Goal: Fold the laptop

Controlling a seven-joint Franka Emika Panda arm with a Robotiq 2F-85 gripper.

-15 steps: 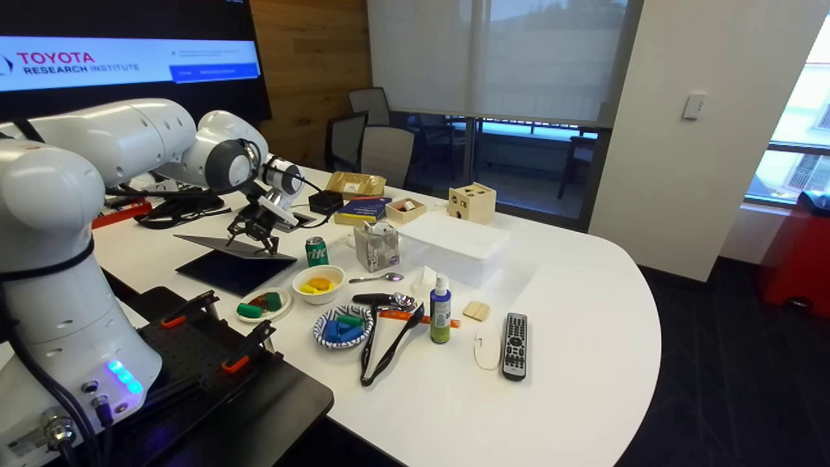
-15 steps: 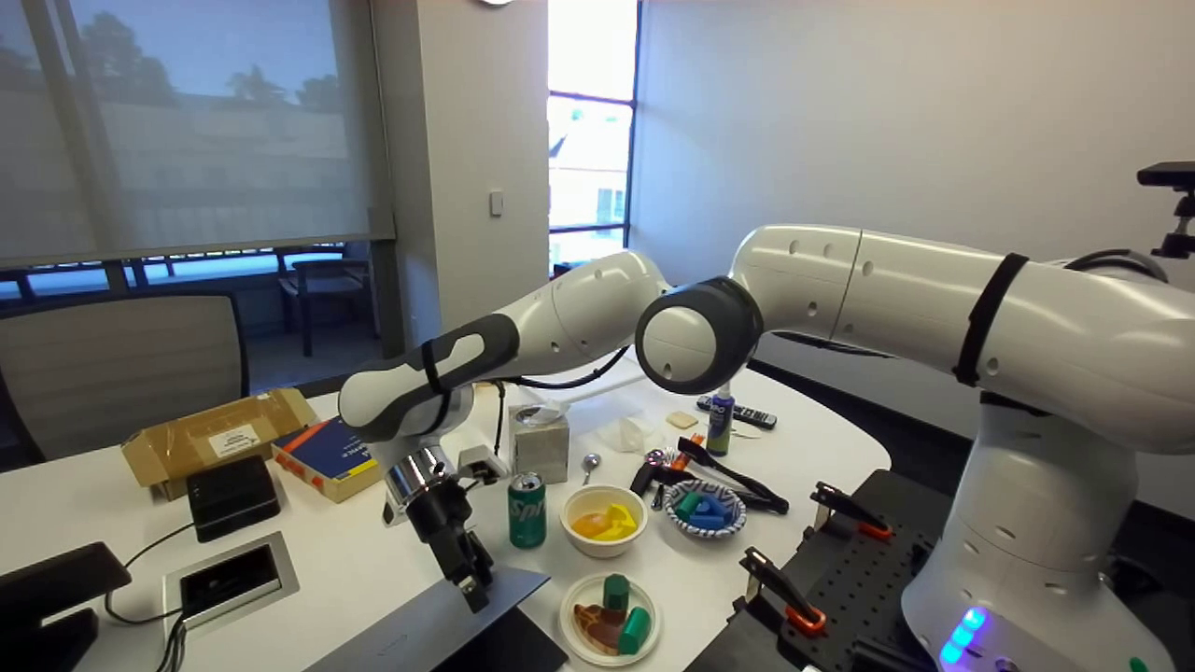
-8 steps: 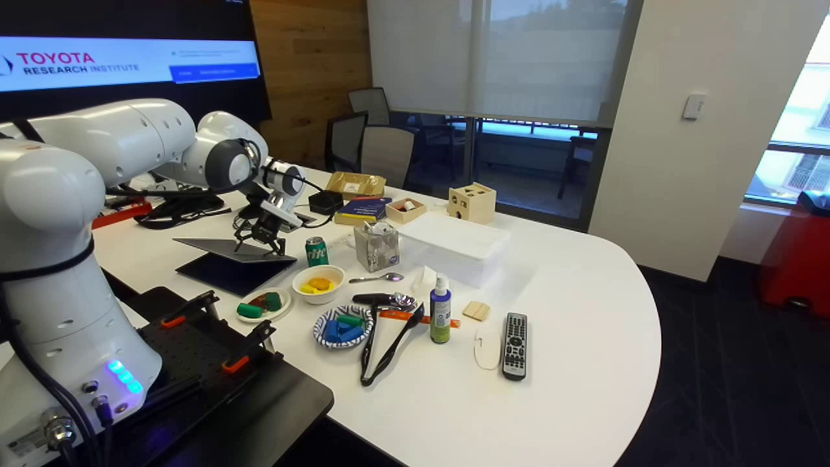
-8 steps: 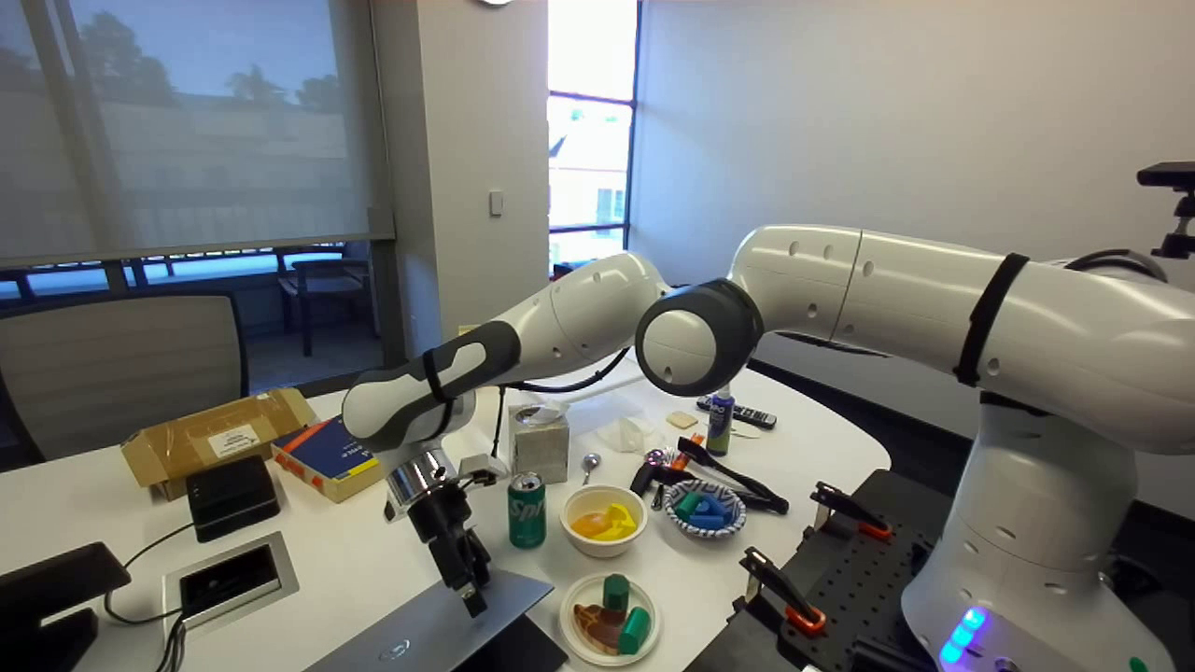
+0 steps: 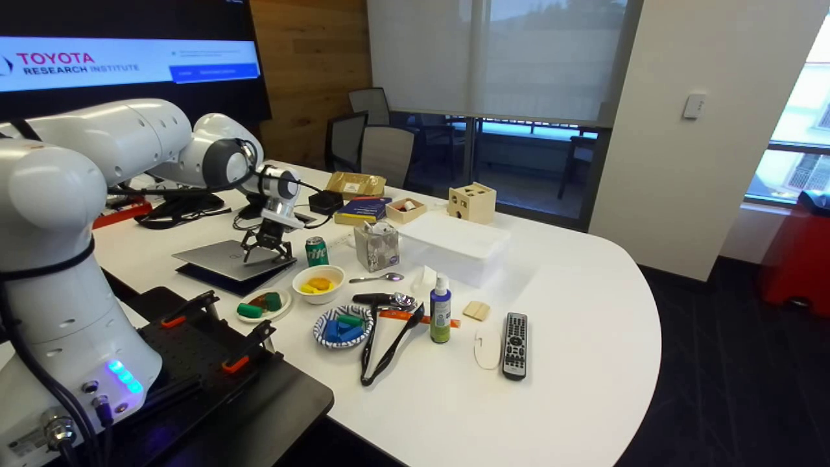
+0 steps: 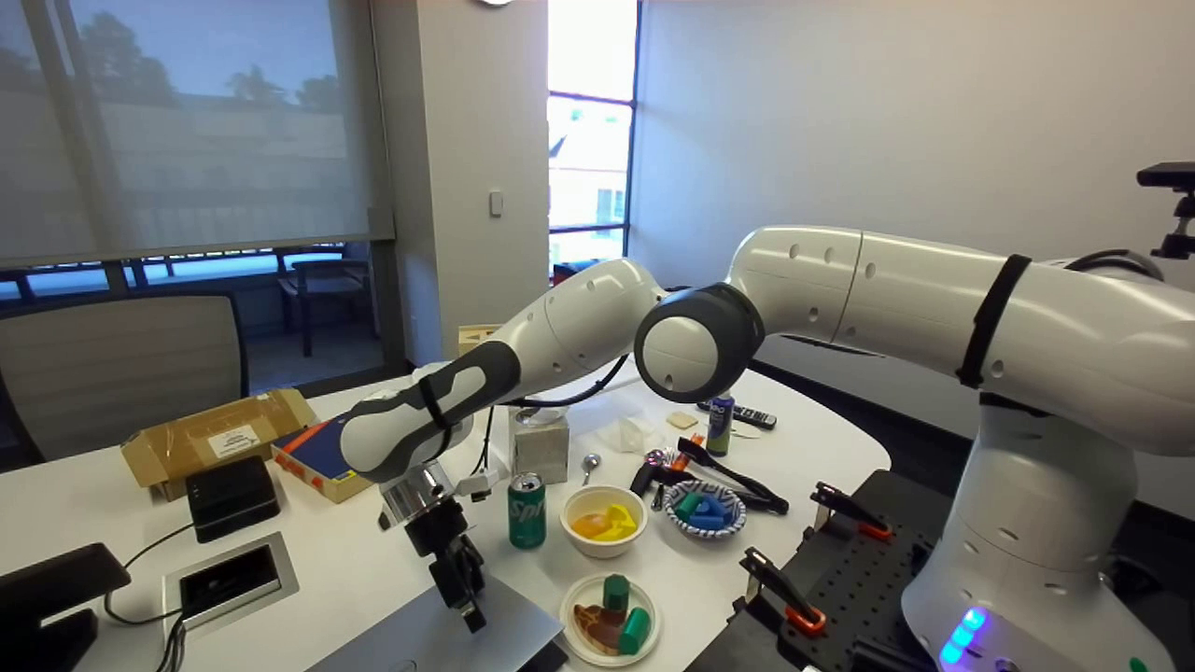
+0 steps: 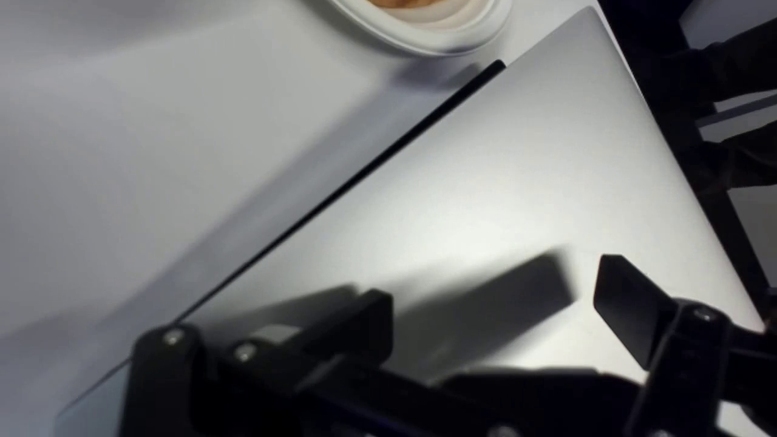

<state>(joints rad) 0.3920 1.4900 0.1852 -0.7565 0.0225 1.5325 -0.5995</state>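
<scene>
We've got the laptop (image 5: pixel 224 257) on the smooth white tabletop (image 5: pixel 570 395), just beside the round off-white plate (image 6: pixel 644 592): thin slab, silver-grey metal lid (image 7: pixel 516 164) almost flat over the dark base (image 5: pixel 214 277), a narrow band of base showing past the lid's edge. Wrist view gives us a soft bright sheen on the metal. The tool (image 7: pixel 498 303) is at the lid, on the side toward the green metal can (image 5: pixel 317 251); its blocky black fingers (image 7: pixel 634 309) stand well apart. We can't tell whether they touch the lid. The plate carries two green prism-shaped blocks (image 6: pixel 634 631) and a flat brown piece (image 6: pixel 597 627). The can stands upright; near it, a cream bowl (image 6: pixel 602 549) with rounded yellow pieces (image 6: pixel 618 525) inside. Farther along: a blue-and-white patterned bowl (image 6: pixel 702 533) holding blue and green chunks (image 5: pixel 340 332), a boxy grey-patterned tissue carton (image 5: pixel 376 251), a shiny metal spoon (image 5: pixel 391 277), black tongs (image 5: pixel 393 350) splayed in a V, a purple-and-green spray bottle (image 5: pixel 440 314) standing up, a long slim remote (image 5: pixel 515 347) full of small buttons. In an exterior view we also have a pale wooden cube (image 5: pixel 472 205) with cut-out holes, near a translucent plastic bin (image 5: pixel 454 268) under a flat white cover (image 5: pixel 454 233).
</scene>
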